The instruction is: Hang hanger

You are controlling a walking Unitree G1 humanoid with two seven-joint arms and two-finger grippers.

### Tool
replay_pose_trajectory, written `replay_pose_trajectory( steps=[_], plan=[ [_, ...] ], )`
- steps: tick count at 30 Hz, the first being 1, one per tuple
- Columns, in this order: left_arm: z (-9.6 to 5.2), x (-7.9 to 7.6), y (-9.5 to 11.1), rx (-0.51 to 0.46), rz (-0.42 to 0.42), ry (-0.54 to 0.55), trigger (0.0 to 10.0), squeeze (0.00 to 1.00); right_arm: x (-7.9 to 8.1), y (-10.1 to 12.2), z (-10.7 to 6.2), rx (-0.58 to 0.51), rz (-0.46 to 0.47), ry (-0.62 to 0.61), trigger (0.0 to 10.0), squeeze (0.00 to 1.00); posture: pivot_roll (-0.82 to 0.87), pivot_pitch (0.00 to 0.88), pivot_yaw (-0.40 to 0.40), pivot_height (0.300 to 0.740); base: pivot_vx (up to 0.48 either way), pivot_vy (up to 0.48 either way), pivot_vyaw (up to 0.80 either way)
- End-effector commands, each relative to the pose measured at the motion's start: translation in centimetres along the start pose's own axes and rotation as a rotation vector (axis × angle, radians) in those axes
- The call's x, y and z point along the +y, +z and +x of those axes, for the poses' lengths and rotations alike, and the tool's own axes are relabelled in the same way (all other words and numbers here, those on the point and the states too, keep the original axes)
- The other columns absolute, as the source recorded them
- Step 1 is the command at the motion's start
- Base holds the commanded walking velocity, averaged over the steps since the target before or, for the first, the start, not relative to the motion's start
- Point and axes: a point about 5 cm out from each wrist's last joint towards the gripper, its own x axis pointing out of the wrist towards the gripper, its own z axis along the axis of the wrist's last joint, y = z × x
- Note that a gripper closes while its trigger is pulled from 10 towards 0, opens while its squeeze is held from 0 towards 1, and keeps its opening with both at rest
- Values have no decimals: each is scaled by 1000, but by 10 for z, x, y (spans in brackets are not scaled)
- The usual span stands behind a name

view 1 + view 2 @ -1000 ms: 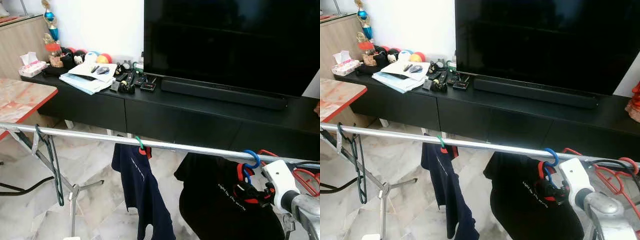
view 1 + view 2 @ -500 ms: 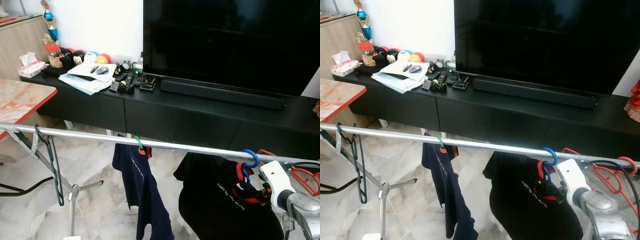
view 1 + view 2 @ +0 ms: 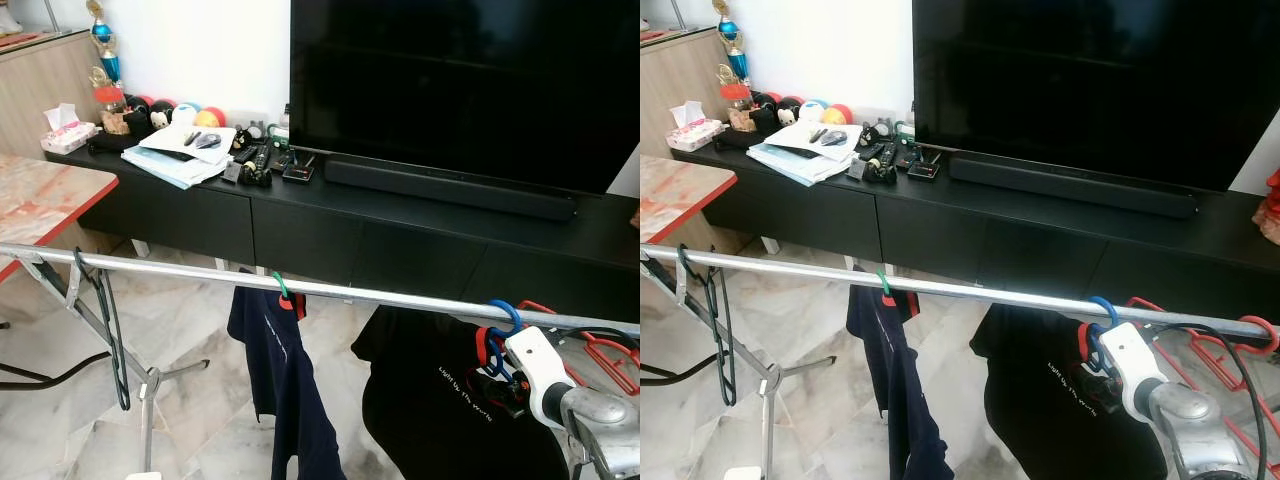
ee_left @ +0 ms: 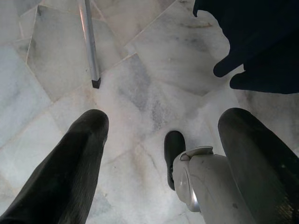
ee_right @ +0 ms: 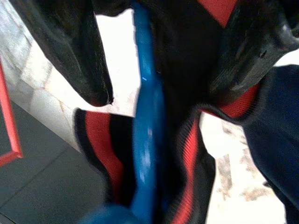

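A blue hanger (image 3: 503, 313) carrying a black shirt with red trim (image 3: 440, 400) hooks over the metal rail (image 3: 380, 294) of a drying rack, toward its right end. My right gripper (image 3: 492, 384) sits at the hanger's neck, just below the rail. In the right wrist view the blue hanger (image 5: 145, 130) runs between the two fingers (image 5: 70, 46), which stand open with a gap beside it. My left gripper (image 4: 163, 140) hangs low and open over the marble floor.
A navy shirt (image 3: 280, 370) on a green hanger (image 3: 280, 288) hangs mid-rail. An empty dark hanger (image 3: 108, 330) is at the left end and red hangers (image 3: 600, 350) at the right. Behind stand a black TV console (image 3: 330, 230) and a TV (image 3: 460, 90). A table (image 3: 40, 200) is left.
My right arm has moved slightly left and sunk lower. The blue hanger stays hooked on the rail. The camera shifted slightly.
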Motion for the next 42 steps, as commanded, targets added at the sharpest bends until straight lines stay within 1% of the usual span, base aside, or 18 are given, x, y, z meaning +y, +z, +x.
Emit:
replay_pose_trajectory(
  steps=[1, 8, 9, 10, 11, 13, 16, 17, 18, 19, 20, 21, 23, 24, 25, 26, 27, 42],
  plan=[
    [0, 0, -3, 25, -6, -1, 10000, 0, -6, 5, -1, -4, -20, -14, 10000, 0, -32, 0, -35, 740, 0, 0, 0],
    [0, 0, -3, 24, -4, -1, 10000, 0, -1, 3, 7, 16, -36, -9, 10000, 0, -24, 0, -35, 740, 0, 0, 0],
    [0, 0, -3, 24, -4, -1, 10000, 0, -1, 4, 9, 6, -21, -11, 8588, 0, -23, 0, -34, 740, 0, 0, 0],
    [0, 0, -3, 24, -4, -1, 10000, 0, -1, 4, 9, 6, -21, -11, 8588, 0, -23, 0, -34, 740, 0, 0, 0],
    [0, 0, -3, 24, -5, 0, 10000, 0, 0, 6, 10, -4, -5, -9, 4863, 0, -22, 0, -33, 740, 0, 0, 0],
    [0, 1, -3, 25, -4, 1, 10000, 0, 4, 7, 13, -16, 15, 13, 0, 0, -22, 0, -32, 740, 0, 0, 0],
    [0, 1, -3, 26, -4, 1, 10000, 0, 6, 6, 15, -17, 16, 24, 0, 0, -21, 0, -32, 740, 0, 0, 0],
    [0, 1, -3, 26, -3, 1, 10000, 0, 7, 5, 16, -16, 19, 23, 3020, 0, -20, 0, -32, 740, 0, 0, 0],
    [0, 1, -3, 27, -3, 1, 10000, 0, 8, 5, 17, -15, 24, 25, 7020, 0, -20, 0, -30, 740, 0, 0, 0],
    [0, 1, -3, 27, -3, 1, 10000, 0, 9, 4, 18, -15, 31, 28, 7529, 0, -19, 0, -31, 740, 0, 0, 0],
    [0, 1, -3, 27, -3, 1, 10000, 0, 9, 4, 18, -15, 31, 28, 7529, 0, -19, 0, -31, 740, 0, 0, 0],
    [0, 1, -3, 27, -3, 0, 10000, 0, 10, 3, 18, -11, 32, 32, 10000, 0, -16, 0, -32, 740, 0, 0, 0],
    [0, 1, -3, 27, -3, 0, 10000, 0, 12, 2, 20, -7, 34, 38, 9608, 0, -15, 0, -32, 740, 0, 0, 0],
    [0, 1, -3, 27, -3, 0, 10000, 0, 13, 2, 20, -9, 37, 37, 5961, 0, -16, 0, -32, 740, 0, 0, 0],
    [0, 1, -3, 27, -3, 1, 10000, 0, 13, 2, 20, -10, 39, 37, 5961, 0, -15, 0, -32, 740, 0, 0, 0],
    [0, 1, -3, 27, -3, 1, 10000, 0, 13, 2, 21, -13, 42, 36, 275, 0, -15, 0, -32, 740, 0, 0, 0],
    [0, 1, -3, 27, -3, 1, 10000, 0, 13, 3, 21, -18, 45, 33, 0, 0, -15, 0, -32, 740, 0, 0, 0],
    [0, 1, -3, 27, -1, 1, 10000, 0, 17, 10, 24, -106, 88, 33, 0, 0, -15, 0, -30, 740, 0, 0, 0]
  ],
)
